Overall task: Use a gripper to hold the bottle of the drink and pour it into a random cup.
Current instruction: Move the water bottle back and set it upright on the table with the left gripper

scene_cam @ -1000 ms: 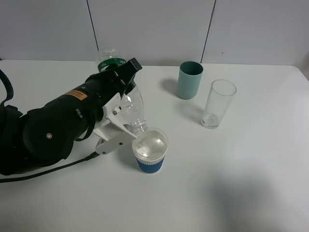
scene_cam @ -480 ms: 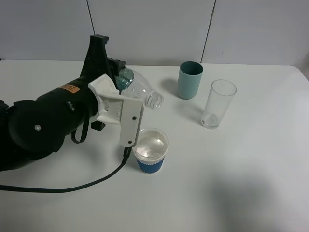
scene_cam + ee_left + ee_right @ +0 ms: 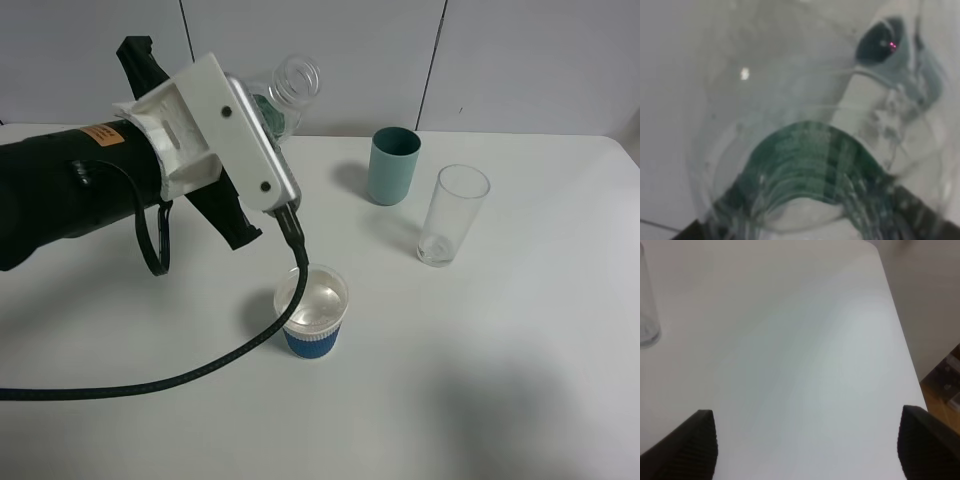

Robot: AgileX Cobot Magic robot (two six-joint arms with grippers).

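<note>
Bottle raised near the table's back edge, pinched by the left gripper, body mostly hidden behind white jaws. Cup mid-table, toward the front. Right gripper fingers spread, only tips in view.

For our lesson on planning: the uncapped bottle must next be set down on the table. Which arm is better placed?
Left, probably: the left pincer is shut on the bottle, above the table; the right pincer is open and empty.
</note>
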